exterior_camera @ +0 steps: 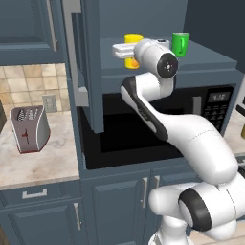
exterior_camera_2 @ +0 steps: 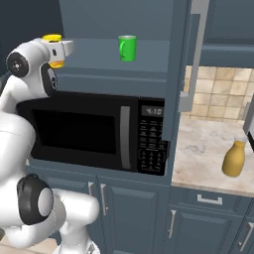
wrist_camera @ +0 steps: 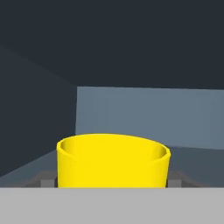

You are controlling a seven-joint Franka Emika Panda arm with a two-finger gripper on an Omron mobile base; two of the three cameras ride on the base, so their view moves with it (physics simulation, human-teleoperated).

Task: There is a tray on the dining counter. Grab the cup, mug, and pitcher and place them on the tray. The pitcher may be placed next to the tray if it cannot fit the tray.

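Cup between our tool's fingers on the shelf

We see our tool (wrist_camera: 112, 183) spread wide around the yellow cup (wrist_camera: 113, 161); its visible interior looks empty; the green mug (exterior_camera: 180, 44) stands apart.

- The cup (wrist_camera: 113, 161), a bright yellow tumbler, is seen upright on the shelf above the microwave, toward its left end.
- The mug (exterior_camera_2: 127, 48), bright green with a side handle, is stood upright on the same shelf, well apart from the cup.
- The pitcher (exterior_camera_2: 233, 158), amber and bottle-shaped, is stood upright on the marbled counter near its front edge.
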